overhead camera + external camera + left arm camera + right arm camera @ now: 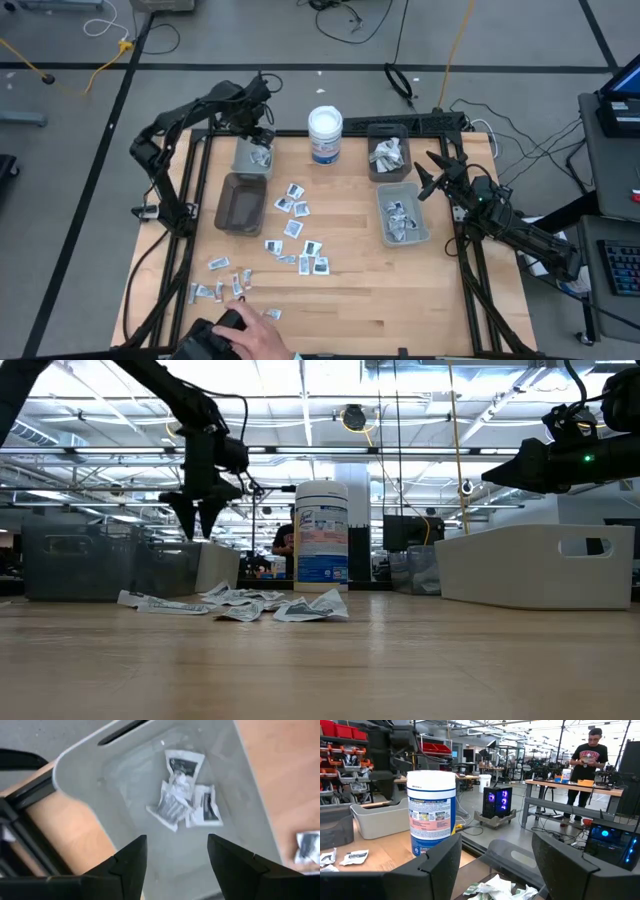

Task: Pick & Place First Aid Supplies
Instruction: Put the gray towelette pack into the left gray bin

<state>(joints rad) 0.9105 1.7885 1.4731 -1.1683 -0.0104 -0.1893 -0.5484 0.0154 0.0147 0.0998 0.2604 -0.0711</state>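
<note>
Left gripper: the left gripper (176,862) hangs above the small grey bin (252,155) at the table's back left, fingers spread and nothing between them.
Packets in that bin: three white packets with dark print (183,790) lie in a loose overlapping cluster on the bin floor, flat, each turned a different way; no shared long axis.
Right gripper: the right gripper (428,172) waits at the table's right edge, beside the two right-hand bins, fingers apart and empty.
Loose supplies: the scattered packets (296,232) lie flat on the wooden table (400,290), running in a band from mid-table toward the front left; the square ones sit at mixed angles, and the strips near the front left (215,290) lie mostly front-to-back.
Right bins: the near right bin (402,215) and the far right bin (388,152) each hold a heap of packets.
Dark bin: the dark clear bin (240,203) stands just in front of the grey one.
Tub: the white wipes tub (325,135) stands upright at the back centre.
Person: a hand (262,332) rests at the front edge.
</note>
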